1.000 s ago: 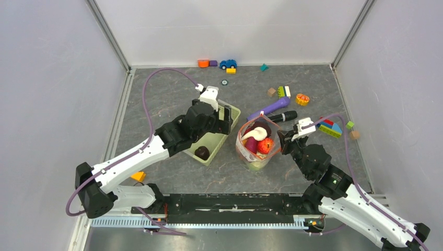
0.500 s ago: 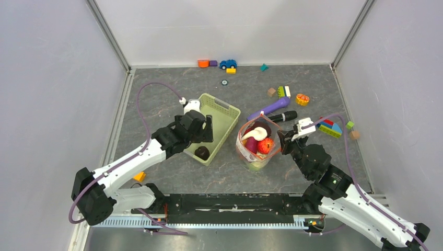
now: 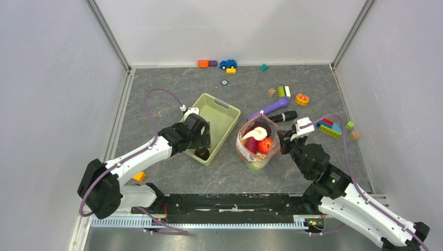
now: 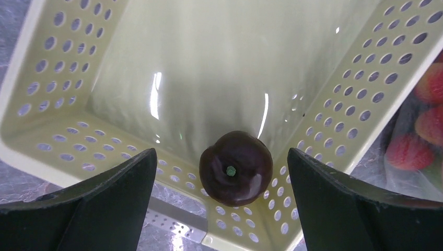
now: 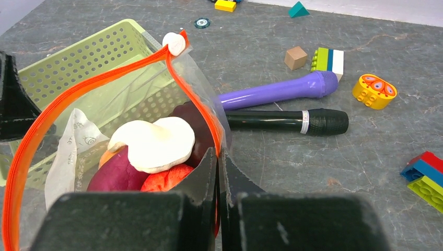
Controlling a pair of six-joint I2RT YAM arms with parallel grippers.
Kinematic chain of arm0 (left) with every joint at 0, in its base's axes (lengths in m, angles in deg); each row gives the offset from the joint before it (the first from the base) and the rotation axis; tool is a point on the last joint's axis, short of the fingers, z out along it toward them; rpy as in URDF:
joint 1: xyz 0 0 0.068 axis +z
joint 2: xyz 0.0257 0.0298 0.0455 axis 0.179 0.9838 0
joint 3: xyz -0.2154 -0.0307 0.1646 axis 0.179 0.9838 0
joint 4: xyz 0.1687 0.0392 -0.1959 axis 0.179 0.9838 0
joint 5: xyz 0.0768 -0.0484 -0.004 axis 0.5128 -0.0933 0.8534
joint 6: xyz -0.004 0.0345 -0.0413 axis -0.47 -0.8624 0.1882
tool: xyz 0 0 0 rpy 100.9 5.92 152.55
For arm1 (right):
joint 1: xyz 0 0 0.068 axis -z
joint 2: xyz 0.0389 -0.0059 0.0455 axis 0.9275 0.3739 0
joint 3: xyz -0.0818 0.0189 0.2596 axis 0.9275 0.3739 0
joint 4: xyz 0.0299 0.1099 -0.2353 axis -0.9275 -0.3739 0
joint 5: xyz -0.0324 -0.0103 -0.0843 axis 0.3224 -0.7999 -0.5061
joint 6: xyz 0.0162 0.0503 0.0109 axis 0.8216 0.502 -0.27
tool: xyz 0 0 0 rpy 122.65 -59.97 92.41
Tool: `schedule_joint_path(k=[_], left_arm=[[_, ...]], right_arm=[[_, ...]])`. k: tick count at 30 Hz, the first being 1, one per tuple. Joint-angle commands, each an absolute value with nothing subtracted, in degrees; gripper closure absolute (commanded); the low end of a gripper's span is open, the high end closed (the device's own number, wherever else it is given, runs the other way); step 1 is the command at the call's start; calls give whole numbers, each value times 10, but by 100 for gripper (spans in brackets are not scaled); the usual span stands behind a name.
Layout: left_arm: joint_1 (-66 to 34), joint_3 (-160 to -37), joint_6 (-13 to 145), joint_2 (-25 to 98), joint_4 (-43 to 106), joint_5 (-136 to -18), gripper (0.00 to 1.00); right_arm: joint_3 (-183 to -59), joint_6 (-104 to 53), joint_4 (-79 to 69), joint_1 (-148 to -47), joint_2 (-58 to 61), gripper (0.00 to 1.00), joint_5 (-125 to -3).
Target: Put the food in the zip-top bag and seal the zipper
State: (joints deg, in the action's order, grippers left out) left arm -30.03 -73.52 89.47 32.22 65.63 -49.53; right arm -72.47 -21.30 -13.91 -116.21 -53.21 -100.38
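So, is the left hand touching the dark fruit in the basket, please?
Apart. The left wrist view shows the left hand open, fingers either side of the dark fruit, basket wall visible in both gaps.

**Tight corner in the basket, open mouth at the bag**

Inside the basket [image 4: 62, 63]: bare floor beyond the dark purple piece [image 4: 236, 167], but perforated walls just beside it in the near corner. A gap on either side, between it and the spread fingers of the left gripper [image 4: 220, 157].

At the zip-top bag [image 5: 68, 151]: mouth gaping, near rim pinched by the right gripper [image 5: 218, 172], food [image 5: 151, 144] heaped close under the zipper [image 5: 102, 79]. Just beyond, purple microphone [image 5: 277, 91] and black microphone [image 5: 287, 121] lying across the way.
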Motion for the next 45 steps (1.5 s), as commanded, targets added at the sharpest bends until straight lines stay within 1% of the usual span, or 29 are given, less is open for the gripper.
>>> schedule_joint_path(k=[1,17,18,20,24,29,30,36,40,45], left_arm=[[-295,-731,901,350,629,-529,0],[-293,-731,890,435,625,-571,1],[-293,-731,889,438,623,-574,3],[-293,-730,890,445,619,-582,10],[-293,-731,893,450,619,-596,29],[-293,-730,889,447,612,-621,48],[-293,-729,888,445,612,-623,51],[-293,-726,886,434,616,-614,63],[-293,-730,884,416,621,-599,67],[-294,-744,883,376,634,-556,68]], right_arm=[[-722,-220,-115,-1163,-526,97,-1015],[-723,-221,-115,-1164,-523,97,-1022],[-723,-222,-115,-1164,-523,97,-1025],[-723,-220,-115,-1163,-524,97,-1023],[-722,-220,-115,-1164,-526,97,-1023],[-722,-219,-116,-1164,-529,97,-1020],[-722,-220,-116,-1164,-529,97,-1021],[-722,-218,-117,-1164,-533,97,-1021],[-721,-218,-117,-1164,-532,97,-1022],[-722,-219,-117,-1164,-534,97,-1024]])
